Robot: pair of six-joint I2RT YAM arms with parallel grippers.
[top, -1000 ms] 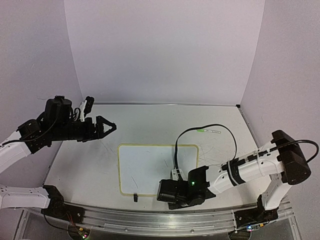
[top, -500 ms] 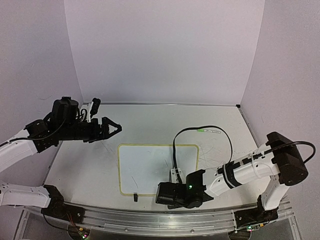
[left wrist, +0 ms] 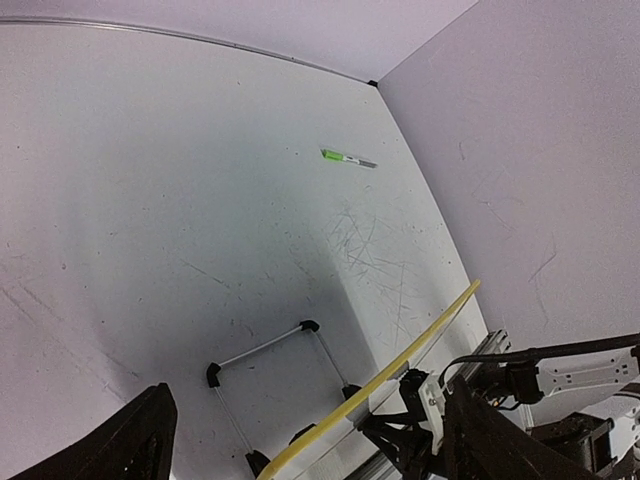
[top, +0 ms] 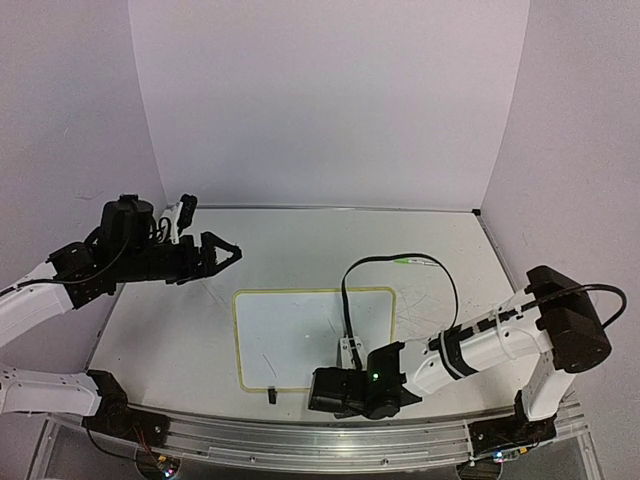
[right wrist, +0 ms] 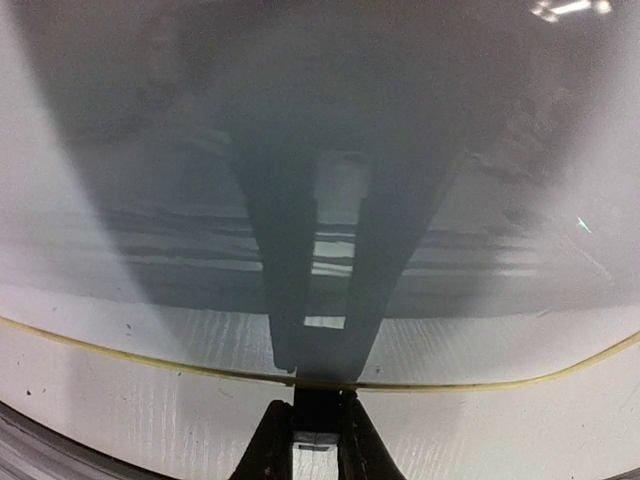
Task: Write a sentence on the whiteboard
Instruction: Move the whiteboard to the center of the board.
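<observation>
The right claw [right wrist: 315,420] has slid toward 9 o'clock, pinching the near rim of the whiteboard [top: 290,330]; the left claw [top: 228,254] hovers spread.

A robotics lab cell — plain white panels [top: 330,100] wall in a scuffed white table [top: 290,245], with an aluminium rail [top: 300,437] and loose wiring [top: 150,455] along its near edge.

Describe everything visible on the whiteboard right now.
The whiteboard is a small white rectangle with rounded corners and a thin pale yellow rim, propped up at a tilt on the table. Its glossy face looks blank apart from faint marks. One black clip foot shows on the near edge. The right end effector pinches that near rim.
</observation>
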